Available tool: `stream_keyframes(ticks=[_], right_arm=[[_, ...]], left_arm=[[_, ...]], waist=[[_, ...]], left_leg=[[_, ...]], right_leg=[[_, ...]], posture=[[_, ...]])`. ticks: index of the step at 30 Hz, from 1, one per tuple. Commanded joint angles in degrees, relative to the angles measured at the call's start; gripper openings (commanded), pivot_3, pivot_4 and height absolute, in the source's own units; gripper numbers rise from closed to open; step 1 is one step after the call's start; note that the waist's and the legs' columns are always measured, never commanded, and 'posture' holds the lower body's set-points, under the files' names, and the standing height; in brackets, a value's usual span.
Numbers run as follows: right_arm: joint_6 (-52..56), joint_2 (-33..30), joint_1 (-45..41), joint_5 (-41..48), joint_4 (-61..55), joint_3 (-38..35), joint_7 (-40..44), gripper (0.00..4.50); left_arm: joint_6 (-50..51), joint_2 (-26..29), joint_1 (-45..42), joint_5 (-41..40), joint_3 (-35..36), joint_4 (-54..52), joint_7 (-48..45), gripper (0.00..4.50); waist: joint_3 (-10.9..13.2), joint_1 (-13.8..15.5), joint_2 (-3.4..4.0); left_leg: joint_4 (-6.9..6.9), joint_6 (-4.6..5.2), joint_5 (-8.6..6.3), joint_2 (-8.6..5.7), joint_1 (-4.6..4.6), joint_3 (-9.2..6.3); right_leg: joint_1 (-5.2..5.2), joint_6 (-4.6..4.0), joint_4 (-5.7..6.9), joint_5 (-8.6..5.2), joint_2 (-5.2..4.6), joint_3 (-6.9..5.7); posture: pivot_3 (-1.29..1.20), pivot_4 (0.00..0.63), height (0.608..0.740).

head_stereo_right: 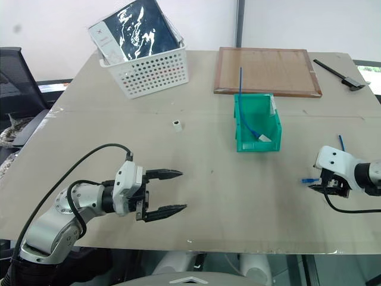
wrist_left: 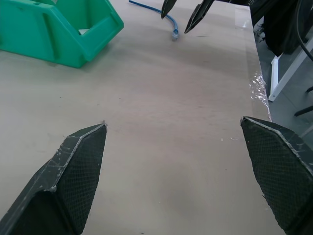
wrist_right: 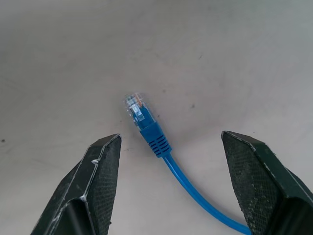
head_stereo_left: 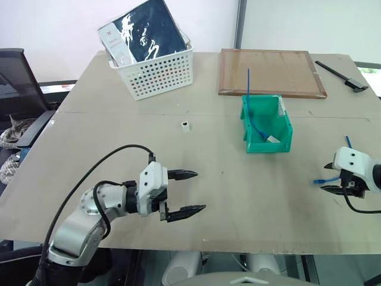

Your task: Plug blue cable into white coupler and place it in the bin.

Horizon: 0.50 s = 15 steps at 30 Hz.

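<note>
Right end effector point(wrist_right: 166, 147) spread apart over blue cable point(wrist_right: 151, 132) lying near table's right edge; lower squarely, pinch just behind clear plug. Left end effector point(head_stereo_left: 187, 192) spread, idle; white coupler point(head_stereo_left: 186, 125) mid-table

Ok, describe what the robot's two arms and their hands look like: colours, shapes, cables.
The left arm is rounded silver-grey metal with black joints and a looping black cable. Its left hand has a white housing and two black, pointed fingers with cross-hatched inner pads. The right hand has the same white rounded housing, black fingers with textured pads, and a black cable trailing beneath it.
</note>
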Motion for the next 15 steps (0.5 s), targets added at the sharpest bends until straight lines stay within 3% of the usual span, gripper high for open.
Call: stream_keyframes(ticks=[1,4,9,15], right_arm=[[-0.72,0.21,-2.03,-0.44,0.92,1.12,1.47,3.19],[-0.76,0.75,-3.29,-1.22,2.03,3.15,2.1,2.46],[-1.03,1.7,-5.33,-2.36,3.39,5.29,2.6,0.02],[8.72,5.12,-8.34,0.9,-8.95,7.85,2.44,0.02]], left_arm=[[-1.95,0.11,0.66,-0.79,1.23,-0.71,-1.4,4.5],[-2.66,0.13,0.89,-0.57,1.25,-0.33,-1.96,4.5],[-3.52,-0.14,1.13,-0.13,1.08,0.13,-2.07,4.5],[-4.22,-0.57,1.22,0.79,1.31,1.93,-1.12,4.5]], waist=[[0.0,0.02,0.0],[0.0,0.02,0.01],[0.0,-0.07,0.01],[-0.01,-0.26,0.05]], left_leg=[[0.0,0.0,0.0,0.0,0.0,0.0],[0.0,0.0,0.0,0.0,0.01,-0.01],[0.0,0.0,0.0,0.0,0.04,-0.01],[0.0,0.0,0.0,0.15,0.13,0.08]], right_leg=[[0.0,0.0,0.0,0.0,0.0,0.0],[0.0,0.0,0.0,0.0,0.0,0.0],[0.02,-0.01,0.02,0.01,0.01,0.0],[0.02,-0.1,0.06,0.09,0.06,-0.03]], posture=[[0.0,0.15,0.74],[0.0,0.15,0.74],[0.0,0.15,0.74],[0.0,0.15,0.74]])
